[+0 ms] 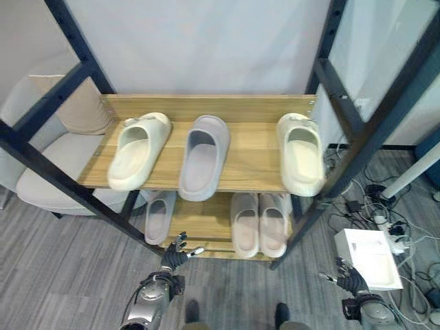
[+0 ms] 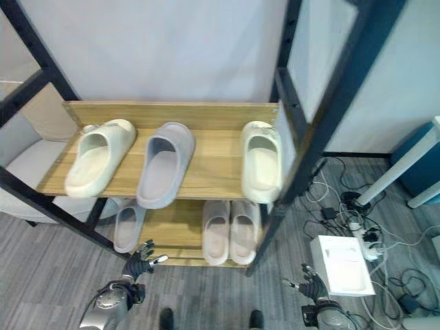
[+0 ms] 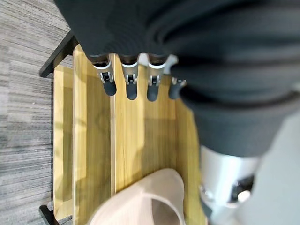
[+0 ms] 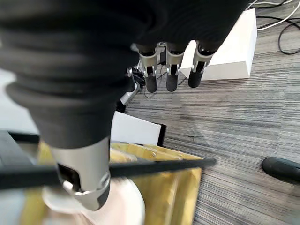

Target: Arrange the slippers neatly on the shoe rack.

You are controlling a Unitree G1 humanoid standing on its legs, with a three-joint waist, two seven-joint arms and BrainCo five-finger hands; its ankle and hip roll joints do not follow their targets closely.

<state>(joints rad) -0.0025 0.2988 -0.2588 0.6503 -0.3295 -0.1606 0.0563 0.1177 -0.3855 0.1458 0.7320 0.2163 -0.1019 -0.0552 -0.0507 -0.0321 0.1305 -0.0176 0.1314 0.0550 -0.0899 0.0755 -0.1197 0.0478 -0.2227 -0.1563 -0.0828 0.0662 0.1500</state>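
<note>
The wooden shoe rack (image 1: 254, 110) has more than two shelves. On its top shelf a cream slipper (image 1: 139, 150) lies at the left, turned slightly askew. A grey slipper (image 1: 204, 156) is in the middle and a second cream slipper (image 1: 300, 152) at the right end. The next shelf down holds a grey slipper (image 1: 159, 216) and a pale beige pair (image 1: 260, 223) side by side. My left hand (image 1: 173, 258) hangs low before the rack's lower left, open and holding nothing; its fingers (image 3: 131, 84) are straight. My right hand (image 1: 352, 280) is low at the right over the floor, open, its fingers (image 4: 171, 75) straight.
Black slanted frame posts (image 1: 62, 182) flank the rack on both sides. A light armchair (image 1: 48, 165) with a cushion stands to the left. On the carpet at the right lie a white box (image 1: 371, 258) and a tangle of cables (image 1: 395, 223).
</note>
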